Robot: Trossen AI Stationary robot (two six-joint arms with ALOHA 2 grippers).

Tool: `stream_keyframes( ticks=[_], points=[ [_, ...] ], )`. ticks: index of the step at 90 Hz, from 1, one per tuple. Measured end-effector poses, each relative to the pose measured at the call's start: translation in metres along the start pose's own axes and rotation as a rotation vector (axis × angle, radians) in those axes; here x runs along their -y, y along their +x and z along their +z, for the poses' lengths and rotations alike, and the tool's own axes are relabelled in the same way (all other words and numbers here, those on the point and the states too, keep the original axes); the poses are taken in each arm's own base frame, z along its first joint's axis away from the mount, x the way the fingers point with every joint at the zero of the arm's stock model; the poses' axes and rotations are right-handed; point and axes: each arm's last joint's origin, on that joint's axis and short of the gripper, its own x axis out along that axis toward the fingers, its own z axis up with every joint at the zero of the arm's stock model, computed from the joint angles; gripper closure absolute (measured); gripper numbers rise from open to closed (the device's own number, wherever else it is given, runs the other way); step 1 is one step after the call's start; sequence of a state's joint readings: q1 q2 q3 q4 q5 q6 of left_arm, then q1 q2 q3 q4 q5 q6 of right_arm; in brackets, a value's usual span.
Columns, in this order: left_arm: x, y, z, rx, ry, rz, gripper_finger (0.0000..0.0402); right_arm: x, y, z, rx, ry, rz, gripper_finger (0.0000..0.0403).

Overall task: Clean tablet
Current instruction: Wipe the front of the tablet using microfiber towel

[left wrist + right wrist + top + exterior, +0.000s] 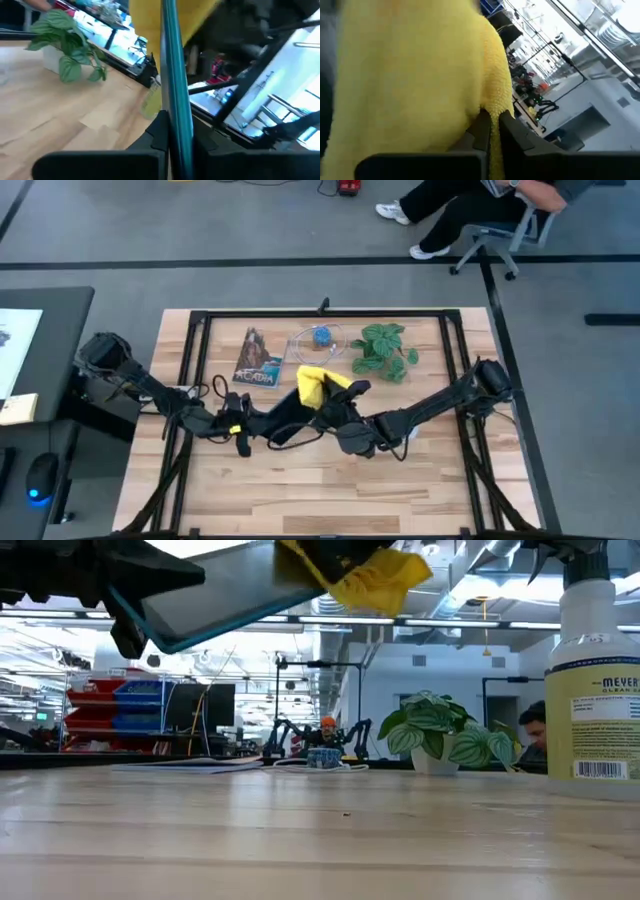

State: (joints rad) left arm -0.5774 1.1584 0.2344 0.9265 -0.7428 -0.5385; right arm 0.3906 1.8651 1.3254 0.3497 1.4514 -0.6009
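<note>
The tablet (287,420), a thin dark slab with a teal edge (230,600), hangs tilted above the table's middle, clear of the wood. My left gripper (240,432) is shut on its left end. A yellow cloth (315,385) lies against the tablet's raised far end (372,575), and my right gripper (338,398), reaching in from the right, is shut on it. In the left wrist view the tablet (175,75) shows edge-on, with the cloth (150,30) beyond it. My left gripper pinches the tablet near one end (176,131), one finger on each flat face, coming level from the table's left. The tablet is lifted clear and slopes up away from the fingers. My right gripper pinches a bunched fold of the yellow cloth (492,117) between its two fingers; the number of layers does not show. The cloth spreads out beyond the fingers over the tablet's upper part.
At the back of the table lie a printed booklet (257,360), a blue object ringed by a thin white cable and a potted plant (385,350). A spray bottle (595,680) stands close to the low camera. A seated person (470,205) is beyond the far edge.
</note>
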Motion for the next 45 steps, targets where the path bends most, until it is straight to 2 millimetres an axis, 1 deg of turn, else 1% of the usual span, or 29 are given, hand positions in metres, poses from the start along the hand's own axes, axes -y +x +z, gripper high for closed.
stream_keyframes(
  ticks=[14, 26, 36, 45],
  points=[
    [-0.002, 0.000, -0.001, 0.009, 0.014, 0.048, 0.0392, 0.007, -0.013, 0.009, 0.029, 0.023, 0.024, 0.0397],
    [-0.006, 0.000, -0.005, -0.003, 0.041, 0.106, 0.0392, 0.013, -0.020, 0.021, 0.051, 0.060, 0.043, 0.0397],
    [-0.009, -0.001, -0.007, -0.007, 0.036, 0.152, 0.0392, 0.013, -0.022, 0.027, 0.117, 0.130, 0.134, 0.0397],
    [-0.010, -0.001, -0.007, -0.005, 0.031, 0.154, 0.0392, 0.009, -0.015, 0.028, 0.179, 0.214, 0.251, 0.0397]
  ],
)
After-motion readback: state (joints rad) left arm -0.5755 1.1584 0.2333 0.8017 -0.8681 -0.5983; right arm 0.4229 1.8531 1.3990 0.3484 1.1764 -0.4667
